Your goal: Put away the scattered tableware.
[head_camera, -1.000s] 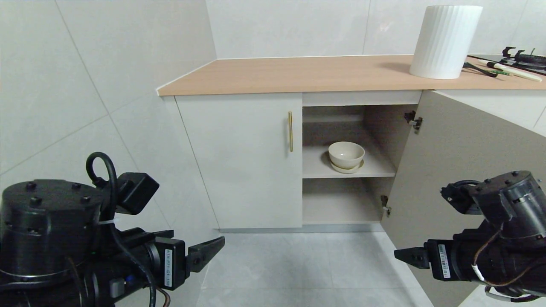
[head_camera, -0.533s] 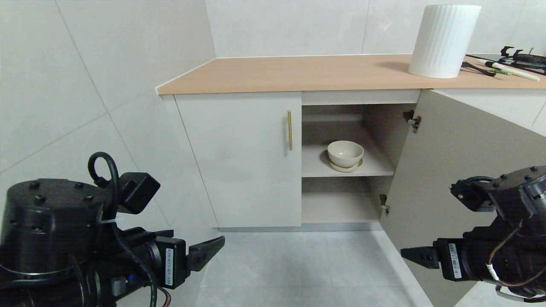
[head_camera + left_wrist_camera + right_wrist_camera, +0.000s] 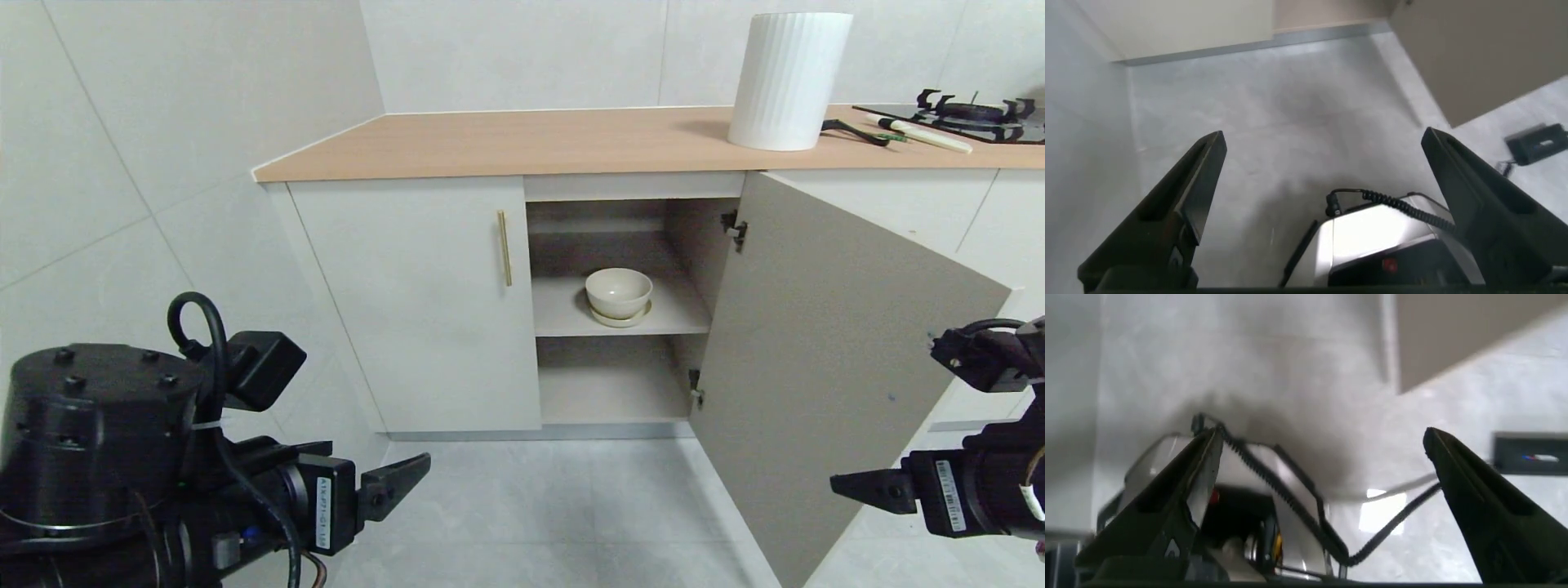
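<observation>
A cream bowl [image 3: 619, 291] sits on a small plate [image 3: 622, 318] on the middle shelf of the open cabinet [image 3: 608, 314]. My left gripper [image 3: 400, 482] hangs low at the left over the floor, well short of the cabinet; it is open with nothing between its fingers [image 3: 1184, 204]. My right gripper [image 3: 865, 488] is low at the right, in front of the open cabinet door [image 3: 816, 359]; it is open and holds nothing, its fingers [image 3: 1470, 498] spread wide.
The left cabinet door [image 3: 424, 302] is shut, with a brass handle [image 3: 504, 247]. A tall white ribbed container [image 3: 788, 80], utensils [image 3: 918, 133] and a stove [image 3: 976, 110] are on the wooden counter [image 3: 531, 143]. Grey tiled floor [image 3: 555, 506] lies before the cabinet.
The whole head view has shifted, so the cabinet and counter sit further left in the picture. My right arm has risen slightly and moved further right. The left arm has moved sideways.
</observation>
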Robot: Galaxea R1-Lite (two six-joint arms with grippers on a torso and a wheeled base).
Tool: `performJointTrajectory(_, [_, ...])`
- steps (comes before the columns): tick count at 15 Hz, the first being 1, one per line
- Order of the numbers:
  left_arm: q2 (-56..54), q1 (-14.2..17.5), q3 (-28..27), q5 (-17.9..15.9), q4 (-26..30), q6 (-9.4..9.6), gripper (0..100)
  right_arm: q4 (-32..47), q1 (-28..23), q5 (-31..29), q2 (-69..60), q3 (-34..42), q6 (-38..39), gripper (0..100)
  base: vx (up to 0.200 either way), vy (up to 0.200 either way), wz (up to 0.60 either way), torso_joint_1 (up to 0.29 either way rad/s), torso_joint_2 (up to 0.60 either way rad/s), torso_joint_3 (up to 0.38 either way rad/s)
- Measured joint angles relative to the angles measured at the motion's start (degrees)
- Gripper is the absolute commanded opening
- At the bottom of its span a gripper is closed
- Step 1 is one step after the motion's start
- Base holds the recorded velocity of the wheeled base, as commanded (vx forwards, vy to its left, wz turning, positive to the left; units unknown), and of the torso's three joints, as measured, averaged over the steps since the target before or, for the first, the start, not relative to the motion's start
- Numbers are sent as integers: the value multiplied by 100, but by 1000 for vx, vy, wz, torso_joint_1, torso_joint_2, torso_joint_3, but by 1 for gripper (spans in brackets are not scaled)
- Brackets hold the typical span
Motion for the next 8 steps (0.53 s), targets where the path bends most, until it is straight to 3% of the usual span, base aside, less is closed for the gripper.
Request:
performJointTrajectory(3, [5,5,6,0,0,0,100,22,-656,6,-9,-146,-244,100,0,-200,0,-6,2,2])
performJointTrajectory(8, [9,0,4,-9,-6,0,100,145,-1546,-2,51,-318,-577,100,0,0,0,0,0,0])
